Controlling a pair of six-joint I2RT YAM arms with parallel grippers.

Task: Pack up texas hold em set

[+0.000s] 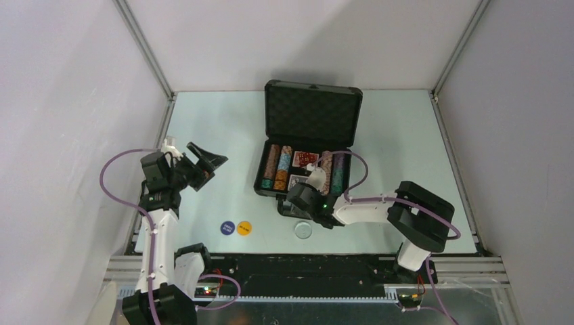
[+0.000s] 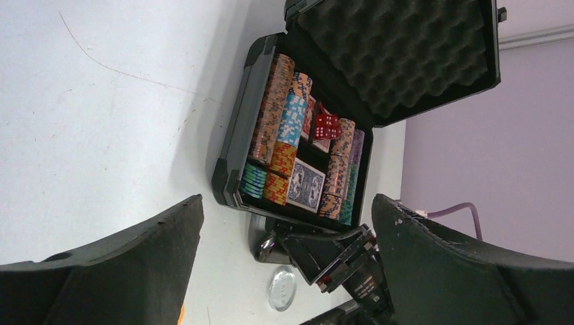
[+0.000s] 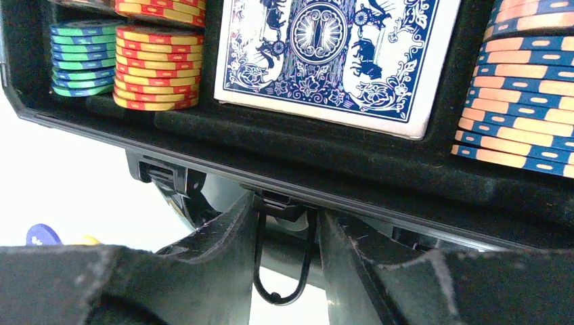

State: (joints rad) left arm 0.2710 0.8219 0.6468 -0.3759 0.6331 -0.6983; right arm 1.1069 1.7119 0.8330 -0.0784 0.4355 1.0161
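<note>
The black case (image 1: 260, 177) lies open at mid-table, its foam-lined lid (image 1: 313, 115) raised at the back. Inside are rows of striped poker chips (image 1: 273, 166), two card decks (image 1: 304, 159) and red dice (image 2: 325, 126). My right gripper (image 1: 298, 196) is at the case's front edge, its fingers closed round the case latch (image 3: 291, 254), which shows in the right wrist view between the fingers (image 3: 223, 237) just below the blue deck (image 3: 338, 61). My left gripper (image 1: 203, 166) is open and empty, raised left of the case. In its own view (image 2: 288, 203) it faces the case (image 2: 230, 145).
Three round buttons lie on the table in front of the case: a blue one (image 1: 227, 227), a yellow one (image 1: 244, 227) and a clear one (image 1: 303, 230). White walls with metal frame rails enclose the table on the left, back and right.
</note>
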